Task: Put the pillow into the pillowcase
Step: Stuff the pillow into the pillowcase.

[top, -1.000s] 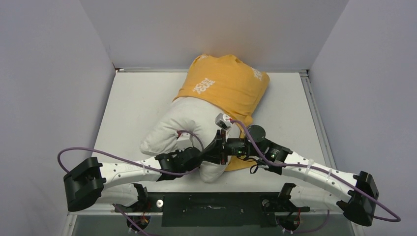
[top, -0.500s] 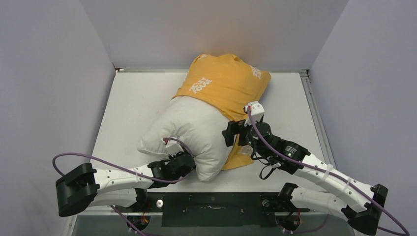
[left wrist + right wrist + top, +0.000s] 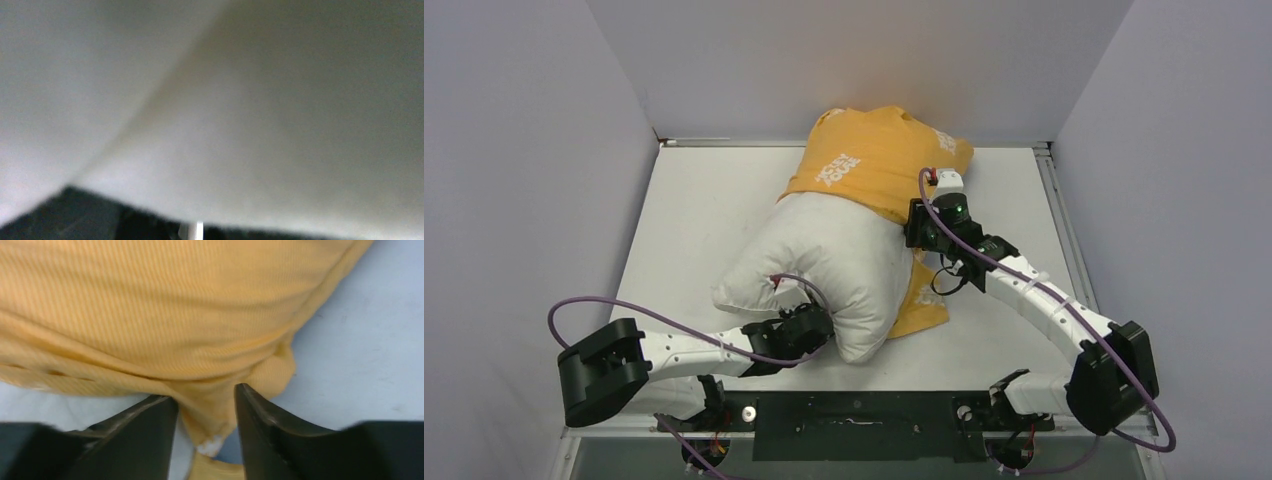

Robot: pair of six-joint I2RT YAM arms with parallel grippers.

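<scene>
While my left gripper (image 3: 812,326) stays pressed into the pillow (image 3: 819,262), grip unreadable, my right gripper (image 3: 206,396) has swung over to straddle a pillowcase (image 3: 874,170) fold. It isn't clamped yet. The pillow is only half inside.

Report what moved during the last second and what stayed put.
The right tool swung away from the near end of the pillow, out to the far right, and now is closing on a fold at the right edge of the pillowcase. The case's near corner shifted slightly right. The left tool stays pressed against the pillow's near end; the case still covers its far end.
</scene>
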